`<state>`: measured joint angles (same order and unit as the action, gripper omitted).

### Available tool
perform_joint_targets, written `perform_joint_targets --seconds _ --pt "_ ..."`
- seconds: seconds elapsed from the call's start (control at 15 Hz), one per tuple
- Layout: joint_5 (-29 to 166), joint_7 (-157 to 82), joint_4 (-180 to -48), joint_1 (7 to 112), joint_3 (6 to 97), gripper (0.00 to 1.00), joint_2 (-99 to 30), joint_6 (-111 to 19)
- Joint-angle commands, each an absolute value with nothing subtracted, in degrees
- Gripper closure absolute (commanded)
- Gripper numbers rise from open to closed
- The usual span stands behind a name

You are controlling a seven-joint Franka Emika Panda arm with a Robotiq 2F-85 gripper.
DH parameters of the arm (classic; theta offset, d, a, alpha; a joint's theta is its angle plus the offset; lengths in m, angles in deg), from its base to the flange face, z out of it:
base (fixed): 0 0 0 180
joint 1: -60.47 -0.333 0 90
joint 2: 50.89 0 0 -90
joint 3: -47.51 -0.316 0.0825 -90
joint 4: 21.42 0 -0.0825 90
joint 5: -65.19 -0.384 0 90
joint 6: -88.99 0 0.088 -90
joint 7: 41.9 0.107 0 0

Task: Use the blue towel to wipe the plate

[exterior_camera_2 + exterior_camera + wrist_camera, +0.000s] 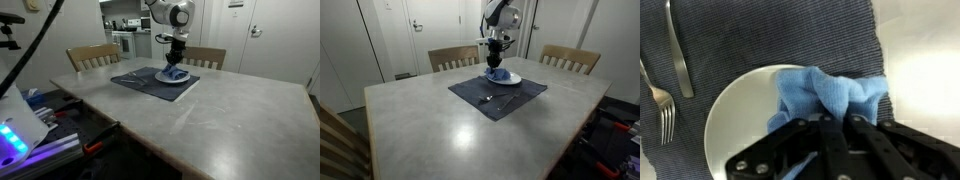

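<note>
Plainly, the wrist view cuts much off. At the far left the fork (662,112) lies at about nine o'clock from the plate (740,135), its handle running out past the picture's left edge. Just right of it, toward ten o'clock, a slim silver utensil (678,55) loses its upper end at the top border, and what kind it is cannot be told. Both rest on the dark placemat (770,35), which also carries the plate. The plate's lower rim is lost behind the black linkage and the bottom border. On the plate's right half, from roughly one to three o'clock of its centre, sits the blue towel (825,95), bunched and wrinkled, with one fold reaching the rim. The gripper (836,120) comes in from six o'clock, and its fingers (828,140) are drawn tight together into the bunch, pinching the cloth. The fingertips themselves are buried in the folds. Right of the placemat lies bare table (925,60). In both exterior views the scene is small and soft: the gripper (497,62) (175,62) stands upright over the towel (498,73) (174,74), and the plate (513,79) (186,81) shows plainly under it. Two chairs (453,57) stand beyond the table, partly hidden by it.
</note>
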<state>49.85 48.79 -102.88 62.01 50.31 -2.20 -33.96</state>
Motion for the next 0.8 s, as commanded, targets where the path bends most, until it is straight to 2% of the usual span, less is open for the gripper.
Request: perform_joint_targets --seconds 0.0,0.33,0.73 --pt "50.0 46.6 -103.6 61.1 49.9 0.98 -6.9 -32.6" --pt "48.8 43.2 -103.2 58.9 46.8 0.98 -10.5 -33.0" --pt "46.8 40.1 -102.4 56.3 42.7 0.98 -7.9 -32.2"
